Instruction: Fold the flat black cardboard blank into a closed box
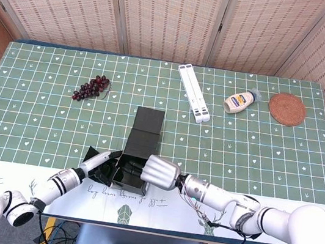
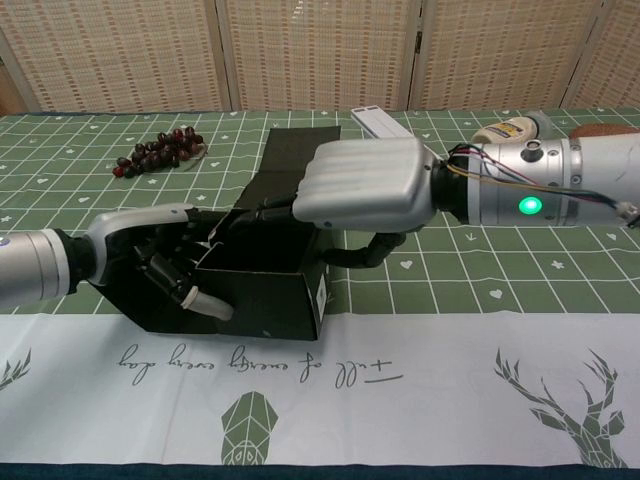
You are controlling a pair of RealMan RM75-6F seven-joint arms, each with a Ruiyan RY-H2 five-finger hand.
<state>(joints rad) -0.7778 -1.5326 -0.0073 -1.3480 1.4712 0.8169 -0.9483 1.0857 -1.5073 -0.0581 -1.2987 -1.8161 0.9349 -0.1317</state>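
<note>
We see the black box (image 2: pixel 262 290) half-formed, lid flap up; the left robot hand is at its side flap, the right has fingers inside.

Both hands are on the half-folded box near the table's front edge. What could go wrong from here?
1. The right hand has fingers inside the black box; folding the lid flap down now could trap them.
2. The left hand rests on the loose side flap; pushing could slide the light box rather than fold it.
3. The box sits near the table's front edge, so a shove forward might tip it off.
</note>
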